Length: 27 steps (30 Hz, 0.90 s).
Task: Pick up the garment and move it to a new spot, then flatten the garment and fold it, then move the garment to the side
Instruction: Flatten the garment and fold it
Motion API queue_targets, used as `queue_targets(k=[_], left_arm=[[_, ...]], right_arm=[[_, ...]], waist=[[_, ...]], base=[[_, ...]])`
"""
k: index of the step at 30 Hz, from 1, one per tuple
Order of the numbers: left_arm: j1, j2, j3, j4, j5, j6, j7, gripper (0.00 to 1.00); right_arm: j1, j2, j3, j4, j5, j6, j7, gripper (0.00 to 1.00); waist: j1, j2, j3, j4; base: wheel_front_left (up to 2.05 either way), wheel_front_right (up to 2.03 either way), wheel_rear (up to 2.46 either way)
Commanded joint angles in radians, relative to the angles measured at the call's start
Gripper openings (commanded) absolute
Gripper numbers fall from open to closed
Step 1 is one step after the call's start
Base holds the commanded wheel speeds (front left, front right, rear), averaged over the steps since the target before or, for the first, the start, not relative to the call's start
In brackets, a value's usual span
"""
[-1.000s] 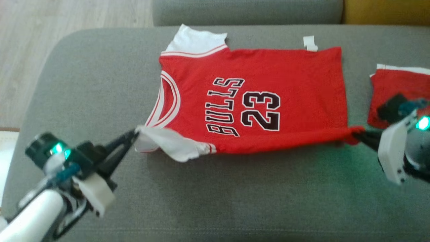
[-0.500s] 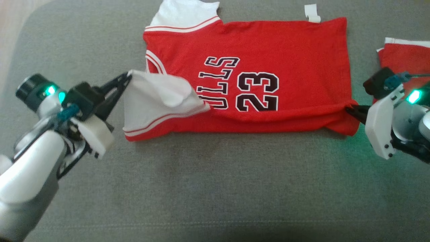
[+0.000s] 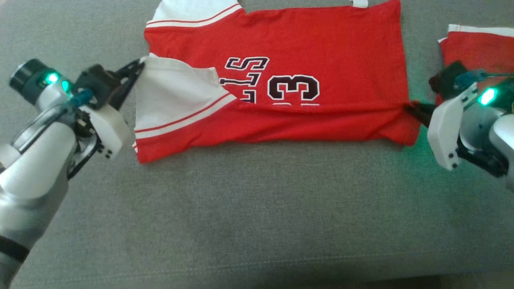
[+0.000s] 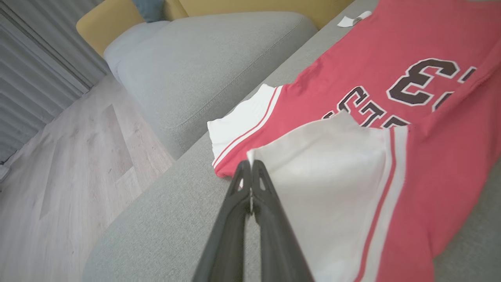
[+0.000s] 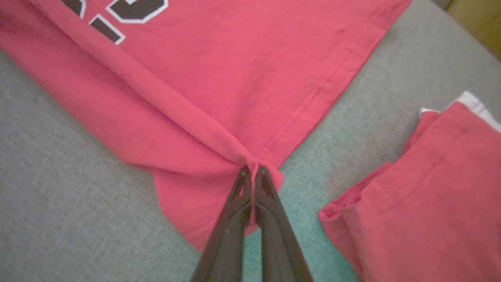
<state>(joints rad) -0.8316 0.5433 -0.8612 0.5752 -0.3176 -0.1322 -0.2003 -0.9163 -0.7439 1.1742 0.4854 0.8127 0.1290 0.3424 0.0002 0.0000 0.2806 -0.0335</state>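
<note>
Garment (image 3: 321, 44) looks mid-fold: left tool (image 3: 139, 64) and right tool (image 3: 410, 106) are both clamped tight on its near corners, probably so the edge folds over evenly.

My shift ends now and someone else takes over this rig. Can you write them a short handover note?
Left gripper: shut on the shoulder-end corner of the jersey.
Right gripper: shut on its hem corner.
The jersey lies on the grey cushion, near edge lifted and folded over the lower part of the print.
Done: laid flat, first fold begun.
Left: lay the fold down, release, finish folding, move it aside.
Another folded red garment lies by the right gripper.
</note>
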Motion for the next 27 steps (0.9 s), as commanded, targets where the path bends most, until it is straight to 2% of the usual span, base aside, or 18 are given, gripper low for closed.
queue_targets(k=[1, 6, 10, 14, 17, 18, 22, 27], left_arm=[[-0.067, 0.032, 0.046, 0.014, -0.004, 0.007, -0.014, 1.0], [-0.081, -0.007, 0.095, 0.091, -0.027, 0.078, -0.046, 1.0], [-0.055, -0.042, 0.174, 0.08, -0.074, 0.152, -0.06, 1.0], [0.032, -0.064, 0.281, -0.064, -0.076, 0.255, -0.061, 1.0], [0.145, -0.1, 0.38, -0.2, -0.082, 0.311, -0.061, 1.0], [0.145, -0.1, 0.38, -0.2, -0.082, 0.311, -0.061, 1.0], [0.312, -0.177, 0.497, -0.357, -0.072, 0.351, -0.061, 1.0], [0.501, -0.293, 0.573, -0.457, -0.04, 0.342, -0.061, 1.0]], right_arm=[[-0.017, -0.004, -0.035, 0.007, -0.011, 0.002, -0.042, 1.0], [-0.016, 0.049, -0.137, 0.091, -0.065, 0.002, -0.203, 1.0], [0.01, 0.097, -0.268, 0.173, -0.119, 0.002, -0.378, 1.0], [0.066, 0.16, -0.409, 0.221, -0.17, 0.002, -0.54, 1.0], [0.129, 0.212, -0.524, 0.222, -0.224, 0.002, -0.59, 1.0], [0.129, 0.212, -0.524, 0.222, -0.224, 0.002, -0.59, 1.0], [0.254, 0.289, -0.703, 0.163, -0.328, 0.002, -0.603, 1.0], [0.478, 0.417, -0.932, 0.012, -0.491, 0.002, -0.604, 1.0]], waist=[[-0.0002, 0.0, 0.003, -0.004], [-0.0002, 0.0, -0.009, -0.01], [-0.0002, 0.0, -0.038, -0.007], [-0.0002, 0.0, -0.068, -0.004], [-0.0002, 0.0, -0.091, 0.002], [-0.0002, 0.0, -0.091, 0.002], [-0.0002, 0.0, -0.124, 0.01], [-0.0002, 0.0, -0.168, 0.02]], base=[[0.0, 0.0, 0.0], [0.0, 0.0, 0.0], [0.0, 0.0, 0.0], [0.0, 0.0, 0.0], [0.0, 0.0, 0.0], [0.0, 0.0, 0.0], [0.0, 0.0, 0.0], [0.0, 0.0, 0.0]])
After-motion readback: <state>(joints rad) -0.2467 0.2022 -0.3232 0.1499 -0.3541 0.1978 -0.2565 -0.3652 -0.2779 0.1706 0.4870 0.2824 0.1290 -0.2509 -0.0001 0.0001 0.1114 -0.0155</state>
